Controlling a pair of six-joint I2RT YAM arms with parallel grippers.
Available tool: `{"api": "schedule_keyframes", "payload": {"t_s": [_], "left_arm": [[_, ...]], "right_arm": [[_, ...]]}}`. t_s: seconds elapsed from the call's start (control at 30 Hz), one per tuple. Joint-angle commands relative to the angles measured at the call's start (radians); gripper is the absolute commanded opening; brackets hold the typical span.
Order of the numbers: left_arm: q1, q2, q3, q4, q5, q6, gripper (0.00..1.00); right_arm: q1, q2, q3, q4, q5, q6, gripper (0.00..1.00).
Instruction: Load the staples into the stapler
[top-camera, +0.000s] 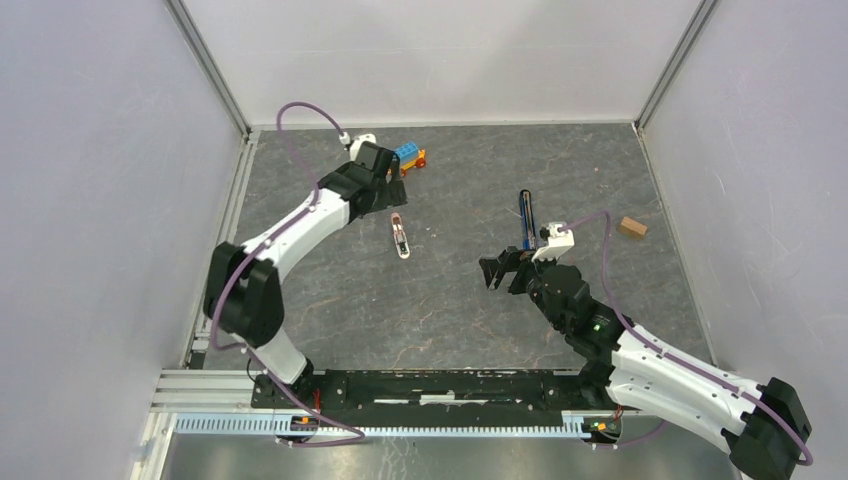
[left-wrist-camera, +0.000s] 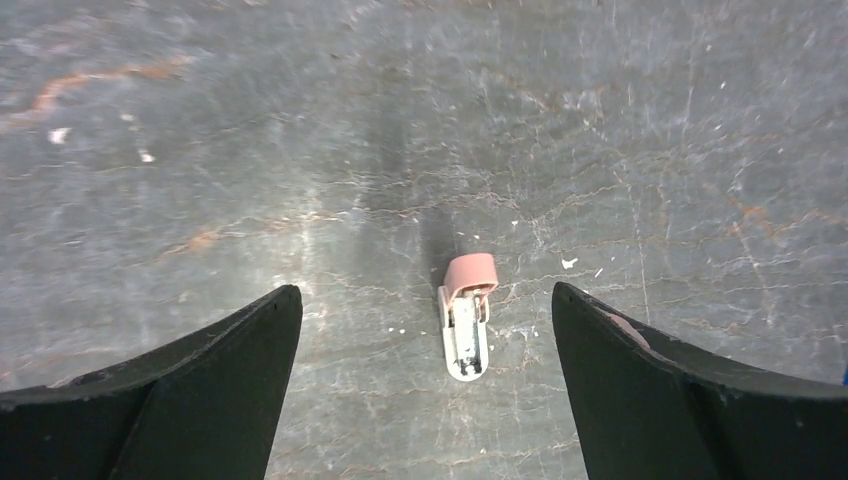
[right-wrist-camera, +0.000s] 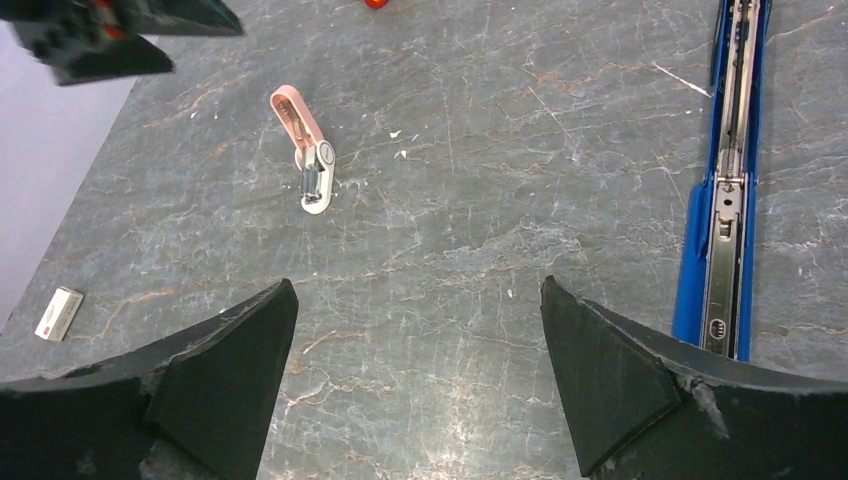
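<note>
Pink-white gadget (left-wrist-camera: 467, 318) below parted fingers (left-wrist-camera: 190, 400)

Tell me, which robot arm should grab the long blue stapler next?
Right, probably. The right end effector is open, and the slim dark-blue plastic stapler lies just beside its finger. The left end effector, also open, hovers over the small pink-and-white plastic gadget, farther away.

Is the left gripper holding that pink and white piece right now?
No: the left gripper stands open, and the pink and white piece lies on the table below its jaws, touching neither.
</note>
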Motion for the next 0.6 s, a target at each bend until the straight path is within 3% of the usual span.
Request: {"api": "schedule_keyframes", "payload": {"t_s": [0.0, 0.13, 0.33, 0.57], "left_arm": [[0.025, -0.124, -0.033, -0.068, -0.125, -0.022, 1.0], [0.104, -0.227, -0.11, -0.128, -0.128, -0.084, 1.0], [0.322, -0.39, -0.283, -0.116, 0.039, -0.051, 1.0], [0.565, -0.474, -0.413, -0.199, -0.053, -0.136, 1.0]], "right_arm": [[-0.002, -0.012, -0.008, 0.017, 0.009, -0.004, 0.98], [-0.003, -0.022, -0.016, 0.022, -0.004, -0.002, 0.98], [-0.002, -0.045, -0.052, 0.056, -0.012, 0.006, 0.98], [-0.003, -0.021, -0.02, 0.066, -0.047, -0.009, 0.98]]}}
